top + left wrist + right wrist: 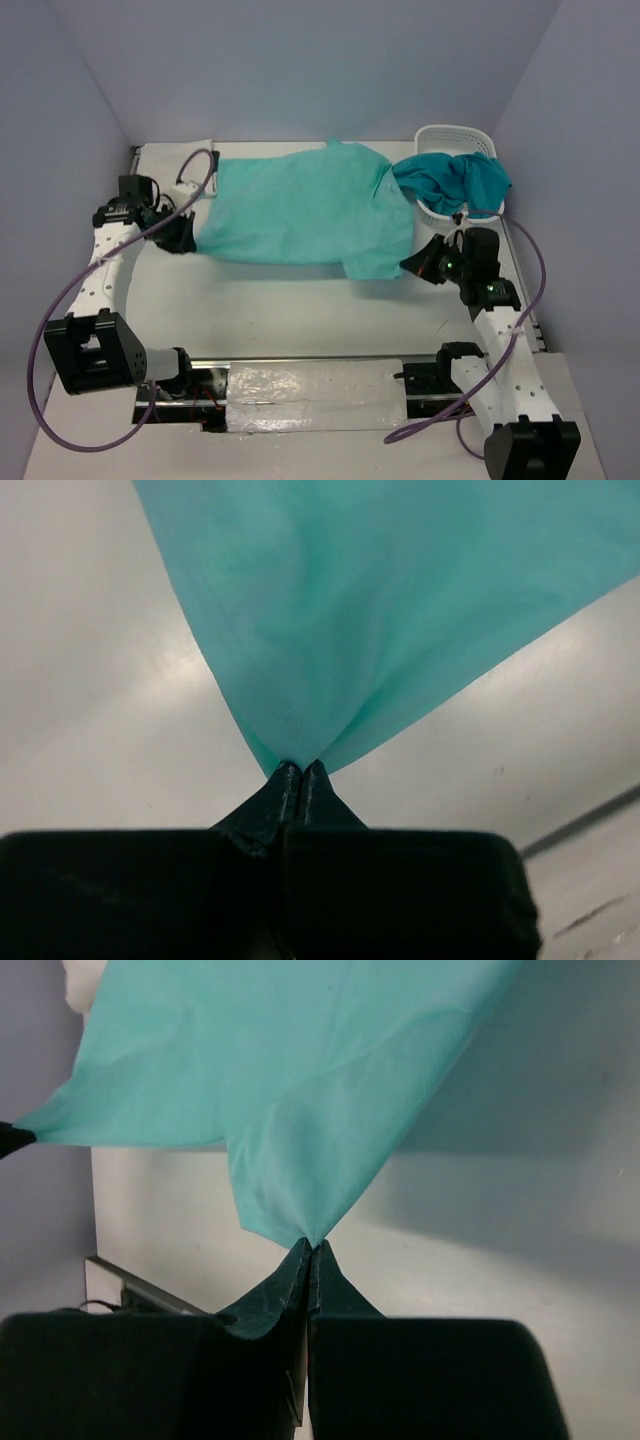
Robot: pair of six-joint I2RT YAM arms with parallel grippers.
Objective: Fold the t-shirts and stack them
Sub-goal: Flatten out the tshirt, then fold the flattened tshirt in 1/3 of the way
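A pale mint t-shirt (300, 210) is stretched out above the white table (290, 310), held at two near corners. My left gripper (188, 240) is shut on its left corner; the left wrist view shows the cloth (380, 610) fanning out from the closed fingertips (287, 780). My right gripper (412, 264) is shut on its right corner; the right wrist view shows the cloth (290, 1070) hanging from the closed fingertips (300, 1257). A teal t-shirt (455, 180) is draped over the basket at the back right. Other t-shirts are out of view.
The white lattice laundry basket (440, 135) stands at the back right corner. A white folded piece (180, 155) lies at the back left. A metal rail with a shiny sheet (310, 385) runs along the near edge between the arm bases.
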